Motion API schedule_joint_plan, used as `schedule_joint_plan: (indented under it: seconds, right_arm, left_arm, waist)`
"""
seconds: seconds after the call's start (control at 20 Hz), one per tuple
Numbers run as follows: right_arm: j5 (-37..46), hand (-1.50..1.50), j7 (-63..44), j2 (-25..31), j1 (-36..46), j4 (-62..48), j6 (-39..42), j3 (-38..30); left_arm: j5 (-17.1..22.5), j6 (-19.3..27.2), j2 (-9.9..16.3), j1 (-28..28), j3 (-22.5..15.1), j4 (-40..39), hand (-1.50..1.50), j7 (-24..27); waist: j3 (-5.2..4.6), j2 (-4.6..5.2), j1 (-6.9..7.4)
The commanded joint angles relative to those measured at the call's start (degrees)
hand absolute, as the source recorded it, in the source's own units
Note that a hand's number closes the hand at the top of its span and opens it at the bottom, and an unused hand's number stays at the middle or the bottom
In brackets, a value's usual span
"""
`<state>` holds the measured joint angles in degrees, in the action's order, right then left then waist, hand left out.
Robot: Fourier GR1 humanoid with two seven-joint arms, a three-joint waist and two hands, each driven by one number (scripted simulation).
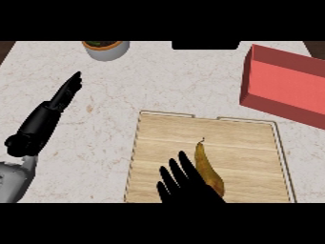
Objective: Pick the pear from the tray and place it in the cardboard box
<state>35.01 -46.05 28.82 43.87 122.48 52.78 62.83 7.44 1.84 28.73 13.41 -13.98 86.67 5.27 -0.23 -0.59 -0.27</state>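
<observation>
right hand (187, 188) sits lowest in view, its fingers (178, 170) straight and spread, holding nothing. just beside those fingers, on their right and touching or nearly so, lies the pear (208, 167), a slim brown-yellow shape with its stem pointing away from the hand, resting on the wooden tray (165, 138). well beyond the fingers, up and to the right, stands the red-sided cardboard box (291, 88) on the pale surface (108, 105). left hand (67, 93) rests far off to the left, fingers straight and empty; a potted plant (106, 48) stands beyond it. this looks like the reach-to-grasp step: the pear is not yet held. next, the fingers would need to shift right over the pear and curl round it before any lift toward the box.
</observation>
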Motion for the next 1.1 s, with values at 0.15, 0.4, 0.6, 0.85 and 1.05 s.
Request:
schedule_joint_plan:
  seconds: [0.15,0.4,0.6,0.85,1.05]
  right_arm:
    - [4.8,-1.50,-14.2,-14.0,-6.0,-8.7,8.3,6.8]
    - [9.8,-1.50,-14.5,-15.3,-11.3,-10.5,8.7,7.5]
    - [13.7,-1.50,-12.7,-16.0,-10.2,-12.4,10.4,5.4]
    - [21.2,-1.50,-11.8,-17.8,-13.3,-13.9,8.3,9.2]
    - [24.1,-1.50,-5.9,-16.4,-11.7,-17.2,7.5,7.3]
  left_arm:
    - [0.3,-1.2,0.1,0.8,1.2,1.4,0.00,-1.8]
    - [-1.2,-1.3,-1.2,-1.3,1.1,0.6,0.00,0.9]
    - [-0.1,-4.1,-0.6,2.2,3.6,-4.0,0.00,1.5]
    - [-1.7,-2.6,-3.6,3.0,3.4,-3.0,0.00,0.0]
    - [-4.1,-3.7,-3.8,-1.4,3.4,-2.0,0.00,3.7]
  waist:
    - [0.13,0.04,-0.29]
    - [0.18,0.26,-0.13]
    - [0.17,0.48,-0.30]
    - [0.21,0.53,-0.11]
    - [0.22,0.57,0.39]
